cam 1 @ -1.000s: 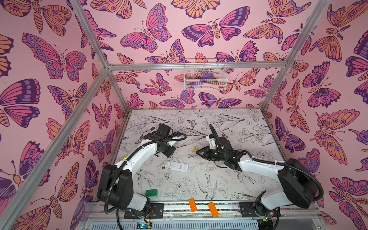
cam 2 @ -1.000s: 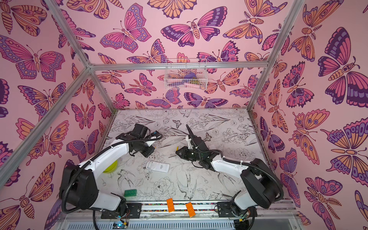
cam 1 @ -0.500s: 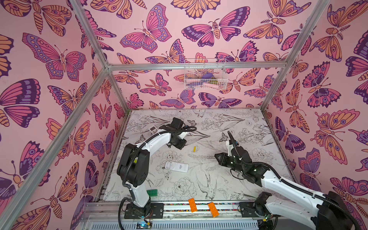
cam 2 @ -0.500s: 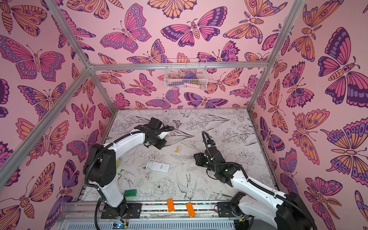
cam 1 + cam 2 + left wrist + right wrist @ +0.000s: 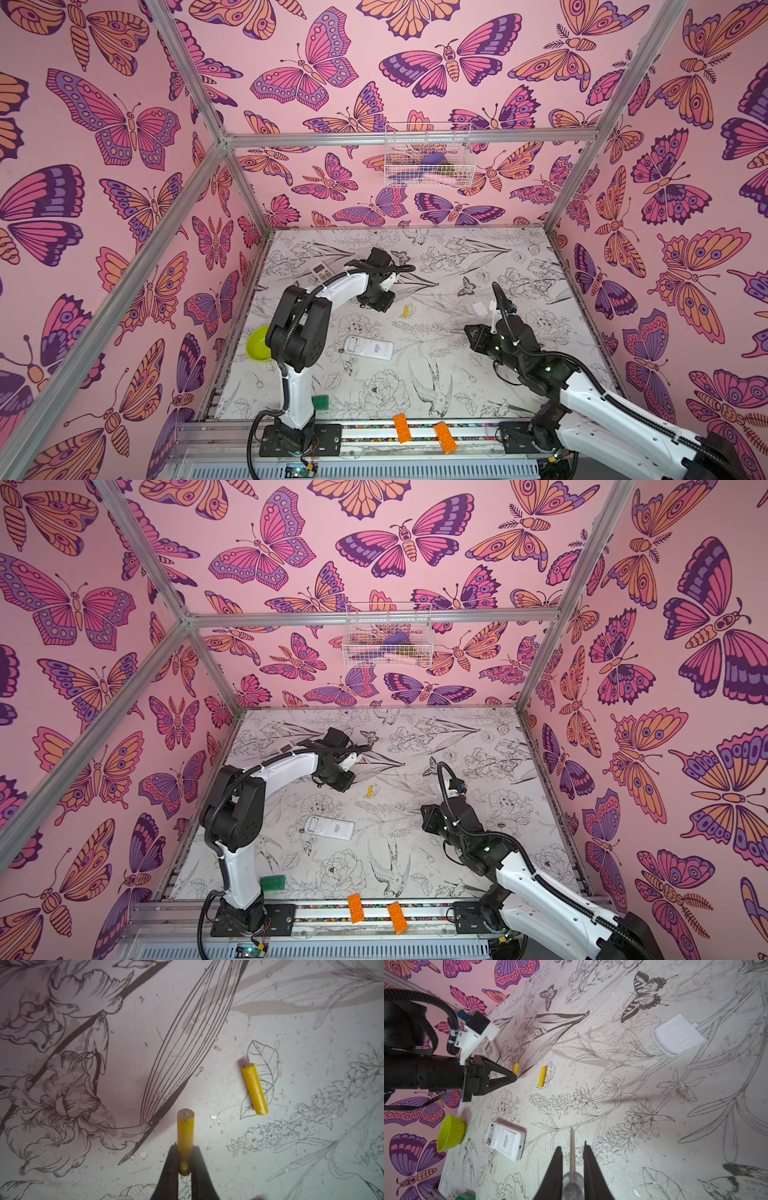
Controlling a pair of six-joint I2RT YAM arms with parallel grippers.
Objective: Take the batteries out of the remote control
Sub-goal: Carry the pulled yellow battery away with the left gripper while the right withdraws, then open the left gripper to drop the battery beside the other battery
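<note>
While the left tool [image 5: 185, 1148] pinches a yellow battery [image 5: 185, 1126] by its lower end, jaws nearly together on it, the step in hand looks like carrying this cell out to set it down. A second yellow battery [image 5: 254, 1088] lies flat on the table [image 5: 457, 374], apart from the held one and, in both top views, at about 1 o'clock from the face-down white remote [image 5: 369, 348]. That remote's cover end looks open and emptied, though the wrist view is too coarse to be sure. No black batteries show anywhere. A second remote [image 5: 321, 271] lies face up toward 11 o'clock near the back corner, and it may hold them.

Next, I judge, the left tool needs to lower until the cell rests on the table, then part its jaws gently. The drop point should stay clear of the loose cell, since both are round and will roll at a nudge.

As for pose, the left arm stands with its elbow high at 8 o'clock. Its forearm reaches toward 12 and its wrist is bent over, so the tool points steeply down just at 10 o'clock of the loose cell.

The right arm lies low from 4 o'clock. The right tool [image 5: 572, 1146] is closed on the clear handle of a screwdriver [image 5: 571, 1136], whose shaft points toward the remote but stops well short of it. A white cover [image 5: 679, 1038] lies off at 2 o'clock, and a green bowl [image 5: 450, 1134] sits at the 9 o'clock edge
</note>
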